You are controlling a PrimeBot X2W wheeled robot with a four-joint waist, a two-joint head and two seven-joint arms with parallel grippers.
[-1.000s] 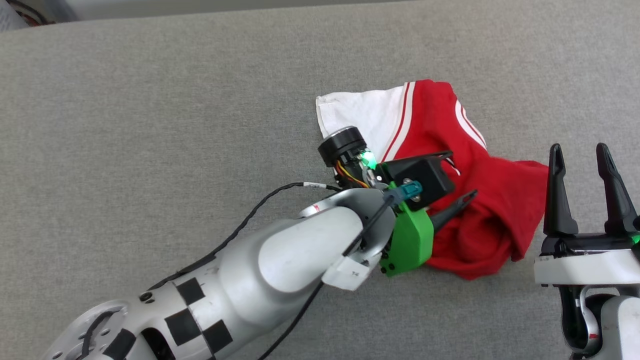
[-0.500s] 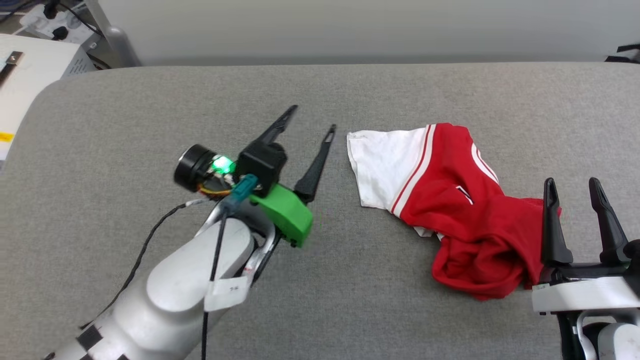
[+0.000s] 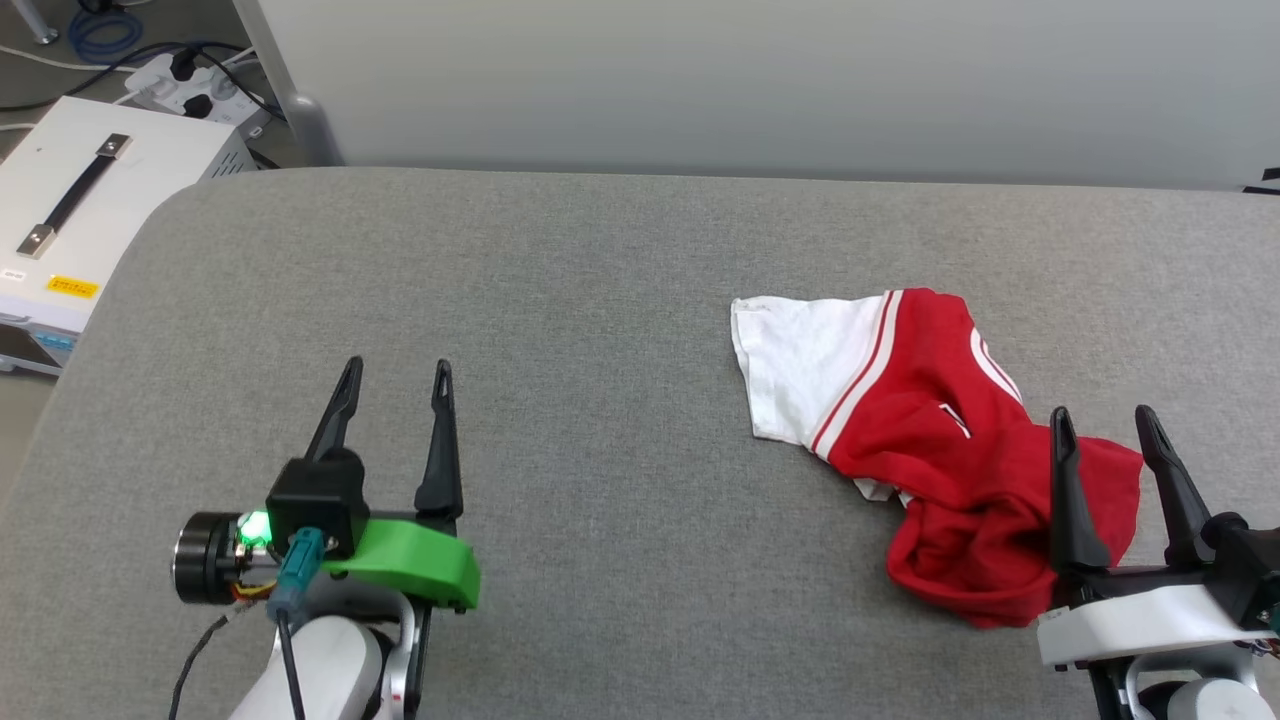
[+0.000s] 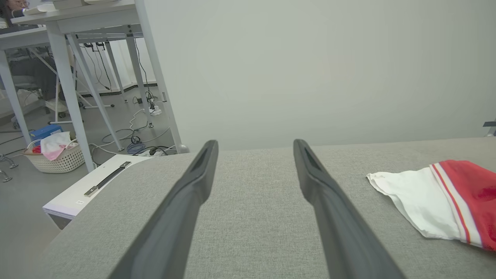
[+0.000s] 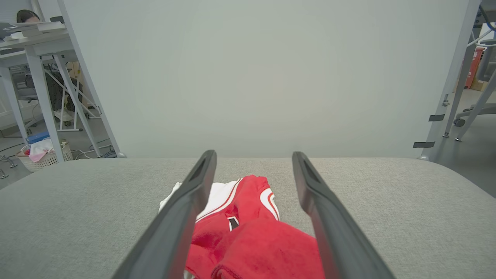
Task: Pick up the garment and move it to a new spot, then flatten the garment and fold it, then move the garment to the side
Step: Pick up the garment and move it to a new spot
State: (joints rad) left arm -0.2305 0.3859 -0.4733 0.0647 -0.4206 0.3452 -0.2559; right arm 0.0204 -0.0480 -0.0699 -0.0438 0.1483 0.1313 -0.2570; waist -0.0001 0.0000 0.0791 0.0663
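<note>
Fingers of the left gripper (image 3: pixel 397 368) stood apart and empty over bare desk (image 3: pixel 600 300), well apart from the garment (image 3: pixel 930 420). The right gripper (image 3: pixel 1101 412) was likewise spread and empty, hovering at the bunched red heap on the desk's right side, where one white sleeve lay flat. Flattening seemed the step in hand. The next move likely called for each gripper to pinch an edge and draw the cloth out.
</note>
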